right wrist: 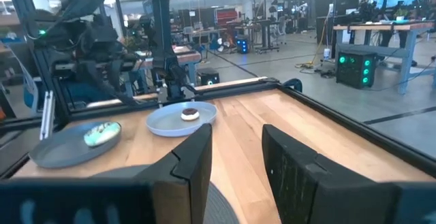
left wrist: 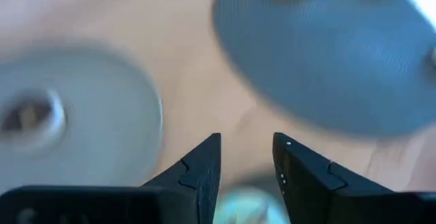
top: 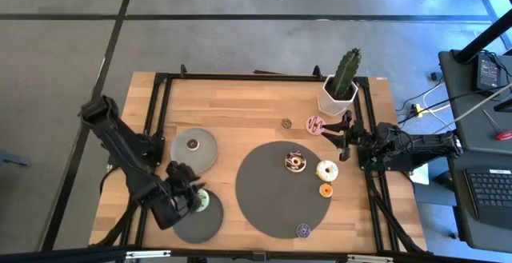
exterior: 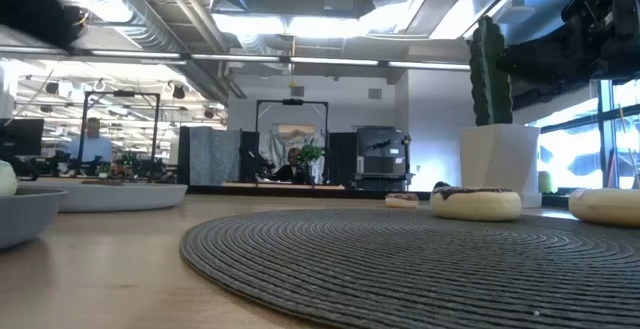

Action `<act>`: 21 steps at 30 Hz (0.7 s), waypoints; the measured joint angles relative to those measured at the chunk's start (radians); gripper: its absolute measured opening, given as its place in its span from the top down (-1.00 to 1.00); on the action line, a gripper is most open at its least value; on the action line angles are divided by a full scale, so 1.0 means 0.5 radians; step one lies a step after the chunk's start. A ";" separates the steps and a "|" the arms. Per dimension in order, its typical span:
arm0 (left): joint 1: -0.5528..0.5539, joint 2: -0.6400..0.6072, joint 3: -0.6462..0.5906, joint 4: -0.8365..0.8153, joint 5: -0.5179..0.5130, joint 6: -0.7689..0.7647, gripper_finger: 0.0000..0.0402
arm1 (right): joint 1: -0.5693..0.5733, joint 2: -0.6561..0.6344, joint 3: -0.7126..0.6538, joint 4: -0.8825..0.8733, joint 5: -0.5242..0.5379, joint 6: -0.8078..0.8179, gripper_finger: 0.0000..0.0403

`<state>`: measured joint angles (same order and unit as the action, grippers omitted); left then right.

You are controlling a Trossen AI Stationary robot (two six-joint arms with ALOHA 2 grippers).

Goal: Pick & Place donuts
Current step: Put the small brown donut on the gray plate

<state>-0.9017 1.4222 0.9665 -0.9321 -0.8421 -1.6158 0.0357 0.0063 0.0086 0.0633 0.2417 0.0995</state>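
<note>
Left pincer (top: 194,196) released, empty, over the pale green donut (top: 202,200) on the grey plate (top: 210,223) near the surface's front-left corner. Right pincer (top: 346,135) parted, empty, at the right edge. Other donuts (top: 326,170) on the dark disc (top: 272,207). Likely light, rigid, slick; pinch across the ring.

The left claw (top: 194,197) covers part of the pale green donut (right wrist: 102,134) from above; the purple donut (top: 303,230) near the worktop's (top: 240,107) front edge is too small to make out; the left wrist view's background is blurred.
</note>
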 joint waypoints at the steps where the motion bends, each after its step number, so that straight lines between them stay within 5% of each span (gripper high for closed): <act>1: 0.023 -0.024 0.000 -0.001 -0.058 0.057 0.36 | 0.000 0.000 0.000 0.002 0.000 0.000 0.35; 7: 0.284 -0.095 0.001 0.006 -0.069 0.466 0.37 | 0.000 0.001 0.000 0.035 0.001 -0.021 0.35; 11: 0.527 -0.094 0.001 0.067 0.138 0.797 0.39 | 0.000 0.062 0.111 0.057 -0.117 -0.149 0.35; 15: 0.787 -0.093 0.001 0.227 0.376 1.195 0.41 | 0.001 0.312 0.271 0.033 -0.147 -0.257 0.35; 21: 1.095 -0.069 0.001 0.783 0.688 1.936 0.45 | 0.000 0.898 0.475 -0.006 0.160 -0.313 0.35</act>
<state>-0.3542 1.3879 0.9668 -0.5405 -0.4983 -0.6477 0.0356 0.4555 0.2459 0.0604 0.3219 -0.0569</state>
